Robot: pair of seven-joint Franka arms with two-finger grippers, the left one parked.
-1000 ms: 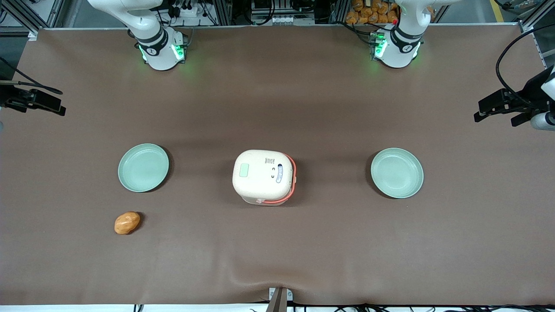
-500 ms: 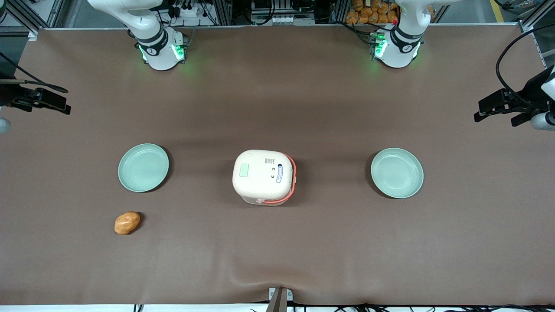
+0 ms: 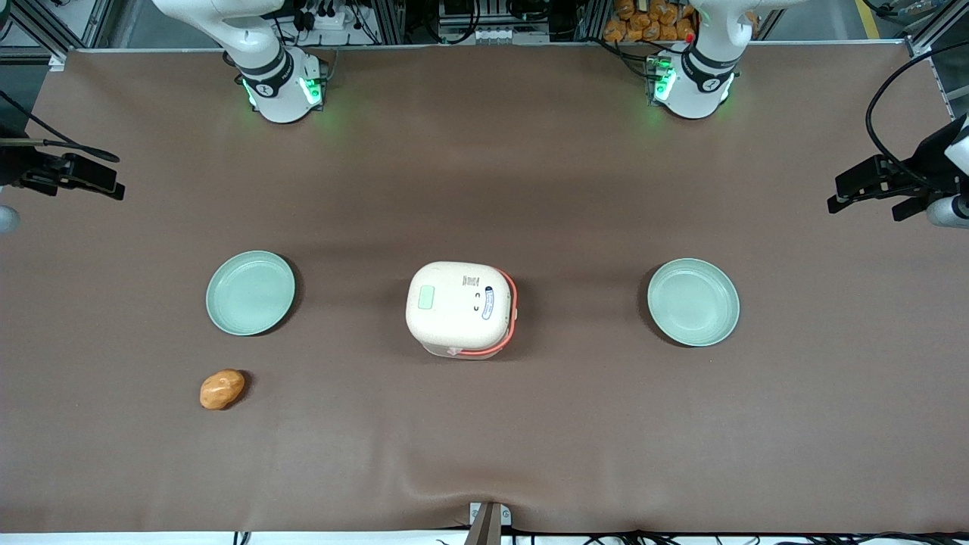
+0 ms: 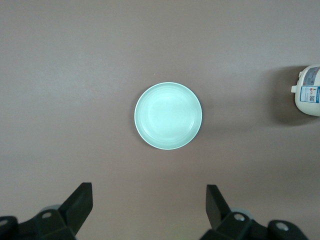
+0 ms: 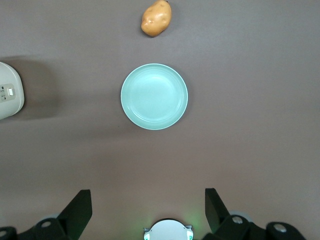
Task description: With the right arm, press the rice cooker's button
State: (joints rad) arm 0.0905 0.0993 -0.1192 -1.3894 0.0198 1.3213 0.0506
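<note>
The rice cooker (image 3: 460, 308) stands at the middle of the table with its cream lid down and a salmon-pink band round it. A pale green panel (image 3: 426, 297) sits on the lid. One edge of the cooker also shows in the right wrist view (image 5: 9, 91). My right gripper (image 5: 148, 207) is open and empty, high above the table over a pale green plate (image 5: 154, 96). It is well away from the cooker, toward the working arm's end. Its black hand shows at the edge of the front view (image 3: 72, 174).
Two pale green plates flank the cooker, one toward the working arm's end (image 3: 250, 293) and one toward the parked arm's end (image 3: 693, 302). A potato (image 3: 222, 389) lies nearer the front camera than the first plate. The working arm's base (image 3: 280, 87) stands at the table's back edge.
The right arm's black hand has shifted slightly toward the table's middle. The cooker, plates and potato have not moved.
</note>
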